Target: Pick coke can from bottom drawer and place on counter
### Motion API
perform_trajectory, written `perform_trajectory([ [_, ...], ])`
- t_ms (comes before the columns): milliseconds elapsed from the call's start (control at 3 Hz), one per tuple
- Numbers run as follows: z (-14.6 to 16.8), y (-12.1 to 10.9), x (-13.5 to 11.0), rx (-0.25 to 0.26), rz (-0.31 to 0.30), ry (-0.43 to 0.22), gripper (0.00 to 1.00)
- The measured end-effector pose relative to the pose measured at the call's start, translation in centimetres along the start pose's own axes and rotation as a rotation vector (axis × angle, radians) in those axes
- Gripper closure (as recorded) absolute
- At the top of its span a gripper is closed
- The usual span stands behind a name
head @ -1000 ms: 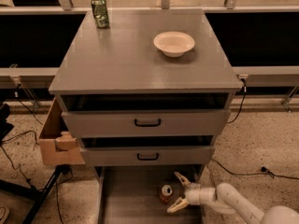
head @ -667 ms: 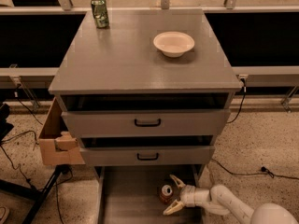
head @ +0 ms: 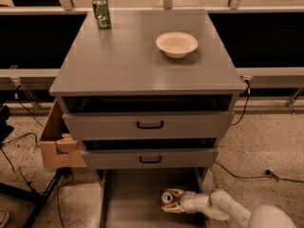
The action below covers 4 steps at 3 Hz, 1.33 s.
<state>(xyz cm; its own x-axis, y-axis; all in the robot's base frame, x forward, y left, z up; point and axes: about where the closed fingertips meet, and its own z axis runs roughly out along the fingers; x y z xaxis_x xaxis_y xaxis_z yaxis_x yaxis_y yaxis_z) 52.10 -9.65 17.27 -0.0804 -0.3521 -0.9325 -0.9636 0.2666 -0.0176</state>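
Early stage, pick not finished. Bottom drawer point(head: 133, 198) is pulled out and the coke can point(head: 166, 197) sits on its grey floor, right of middle, near the front, not lifted. Gripper point(head: 171, 200) is down in the drawer, reaching in from the right. Its pale fingers point(head: 174, 192) are narrow, one on each side of the can and still closing, so it is not gripped yet.

Left to do: lift it out, clear the two upper drawers (both slightly open), and set it on the desk point(head: 128, 56). The desk carries a green can point(head: 101, 12) at the back left and a white bowl point(head: 176, 43) at the back right. The front half is bare, which looks like the easy drop spot.

The can is small and red-orange, with its silver top and pull tab facing the camera. It seems upright. The body is mostly hidden by the fingers, and no dents can be made out.
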Motion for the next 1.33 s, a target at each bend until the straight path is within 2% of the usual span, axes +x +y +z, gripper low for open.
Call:
perform_trajectory([
  [333,0.1,0.2,-0.3,-0.002,0.027,-0.014,0.71],
  [667,-4.6,1.3,-5.3,-0.040,0.127,-0.076,1.00],
  [1000,-10.7,4.3,-11.4,-0.109,0.198,-0.134,1.00],
  [1333,-16.5,6.7,-18.4,-0.134,0.238,-0.193,1.00],
])
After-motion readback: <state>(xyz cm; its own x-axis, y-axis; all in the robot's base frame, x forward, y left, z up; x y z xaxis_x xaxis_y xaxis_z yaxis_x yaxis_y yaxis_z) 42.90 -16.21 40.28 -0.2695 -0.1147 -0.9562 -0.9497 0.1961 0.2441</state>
